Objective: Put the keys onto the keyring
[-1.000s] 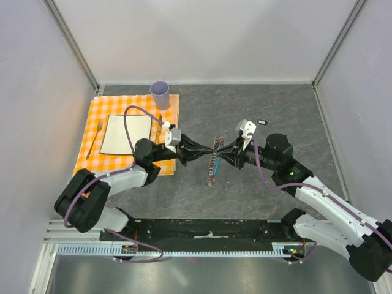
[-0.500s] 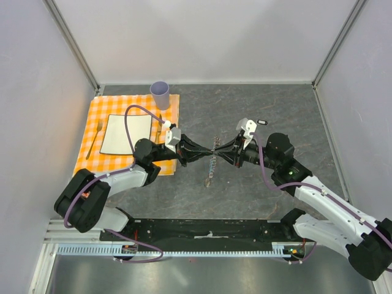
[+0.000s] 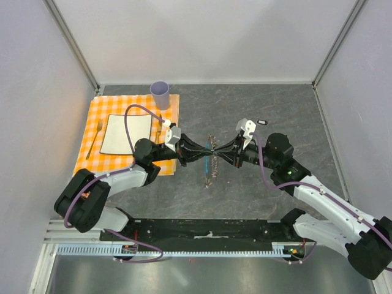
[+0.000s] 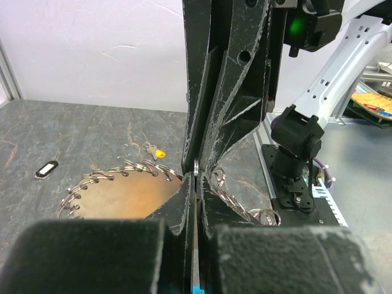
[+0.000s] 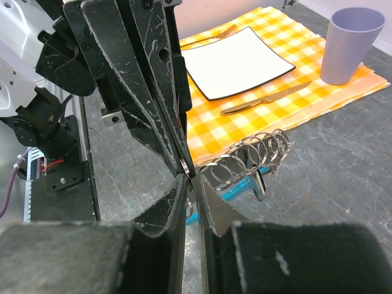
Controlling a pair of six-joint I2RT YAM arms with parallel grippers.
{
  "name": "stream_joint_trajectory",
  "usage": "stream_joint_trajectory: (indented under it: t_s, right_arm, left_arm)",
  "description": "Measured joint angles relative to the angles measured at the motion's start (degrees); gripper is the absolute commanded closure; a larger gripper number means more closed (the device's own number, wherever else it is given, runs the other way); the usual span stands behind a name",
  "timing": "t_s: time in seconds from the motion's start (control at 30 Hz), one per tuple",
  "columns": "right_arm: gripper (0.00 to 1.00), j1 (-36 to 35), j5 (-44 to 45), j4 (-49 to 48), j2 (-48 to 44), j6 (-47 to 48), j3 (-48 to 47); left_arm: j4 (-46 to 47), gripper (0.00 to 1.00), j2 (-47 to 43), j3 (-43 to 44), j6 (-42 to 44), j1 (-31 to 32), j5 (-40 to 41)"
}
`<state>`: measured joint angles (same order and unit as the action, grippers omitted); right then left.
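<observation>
The black two-finger left gripper (image 3: 204, 149) is pressed together on the thin grey metal chain keyring (image 3: 210, 166), whose bright blue plastic section dangles just beneath its tips. The black right gripper (image 3: 216, 149) meets it tip to tip, fingers nearly together (whether they pinch anything I cannot tell). A tiny yellow-orange key (image 4: 160, 153) lies just beyond the left gripper. A black oblong tag with a white centre (image 3: 262, 122) lies on the right gripper's far side, well apart.
</observation>
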<state>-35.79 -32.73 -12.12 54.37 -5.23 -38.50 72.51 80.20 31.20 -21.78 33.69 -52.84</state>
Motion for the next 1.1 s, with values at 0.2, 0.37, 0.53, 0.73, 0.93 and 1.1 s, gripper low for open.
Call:
stream_joint_trajectory:
  t_s: [0.2,0.37,0.53,0.73,0.93,1.1]
  right_arm:
    - [0.9,0.0,0.2,-0.68,-0.02,-0.09,1.03]
    - [1.0,0.0,0.09,-0.83,-0.02,-0.09,1.09]
    - [1.0,0.0,0.02,1.16,-0.02,0.55,0.2]
    - [1.0,-0.09,3.32,20.39,2.01,6.62,-11.47]
    - [1.0,-0.85,7.8,40.61,9.99,14.19,-31.78]
    - [1.0,-6.82,16.61,55.87,19.02,19.37,-45.55]
  left_arm:
    - [-0.09,0.98,0.0,-0.13,-0.26,-0.02,0.24]
    - [-0.09,0.98,0.0,-0.15,-0.28,-0.04,0.26]
    - [-0.5,0.75,-0.04,-0.15,0.28,-0.09,0.24]
    - [-18.21,0.54,-7.52,1.49,11.54,-0.07,2.29]
    - [-28.59,0.51,-12.26,2.86,19.67,-0.07,4.74]
    - [-32.02,0.5,-12.46,2.93,21.07,-0.07,4.92]
